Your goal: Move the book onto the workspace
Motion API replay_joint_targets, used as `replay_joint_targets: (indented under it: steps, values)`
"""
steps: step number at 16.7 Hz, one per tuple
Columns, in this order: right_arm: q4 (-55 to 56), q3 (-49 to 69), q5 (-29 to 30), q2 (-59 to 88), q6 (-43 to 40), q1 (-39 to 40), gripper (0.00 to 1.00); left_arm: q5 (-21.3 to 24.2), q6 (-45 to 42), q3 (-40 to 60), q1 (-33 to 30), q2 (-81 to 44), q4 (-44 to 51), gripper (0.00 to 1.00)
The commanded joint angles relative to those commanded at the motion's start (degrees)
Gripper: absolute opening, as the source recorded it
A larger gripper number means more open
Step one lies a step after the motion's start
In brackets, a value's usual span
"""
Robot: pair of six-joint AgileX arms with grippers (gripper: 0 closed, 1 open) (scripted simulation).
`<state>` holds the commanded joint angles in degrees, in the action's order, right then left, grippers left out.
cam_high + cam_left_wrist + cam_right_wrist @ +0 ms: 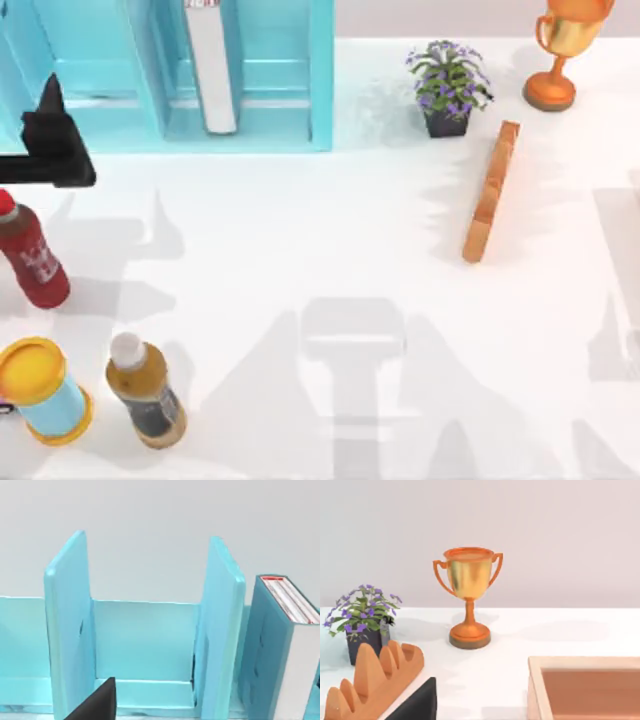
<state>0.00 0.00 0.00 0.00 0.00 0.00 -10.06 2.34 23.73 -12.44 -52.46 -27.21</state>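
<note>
Thick teal-blue book (pixel 211 65) standing upright inside light-blue shelf unit (pixel 290 120), off white tabletop workspace (pixel 330 230). Left gripper (pixel 50 145) in front of shelf's left part, claw state impossible to tell. Best approached square, pinching the spine. Count: one book, two bottles (pixel 145 390).

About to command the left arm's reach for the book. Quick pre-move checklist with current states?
1. Book in the shelf unit, standing upright with page edges facing out: ok.
2. Left end effector in front of the shelf, well to the left of the book: not ok, not aligned yet.
3. Left end effector open enough for the book: cannot tell.
4. Divider stands between the compartment the left wrist view faces and the book: not ok for a straight reach.
5. Bare workspace in front of the shelf for placing: ok.
</note>
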Motion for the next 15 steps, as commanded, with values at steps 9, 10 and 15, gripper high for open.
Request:
replay_joint_targets:
  steps: [9,10,15]
  values:
    - [0.0,0.0,0.0,0.0,0.0,0.0,1.0,-8.8,1.2,20.7,-10.0,-51.9,-22.5,1.0]
    - [0.0,0.0,0.0,0.0,0.0,0.0,1.0,-9.5,1.2,22.0,-10.8,-55.4,-24.2,1.0]
    - [0.0,0.0,0.0,0.0,0.0,0.0,1.0,-11.2,1.3,24.5,-13.1,-63.5,-28.4,1.0]
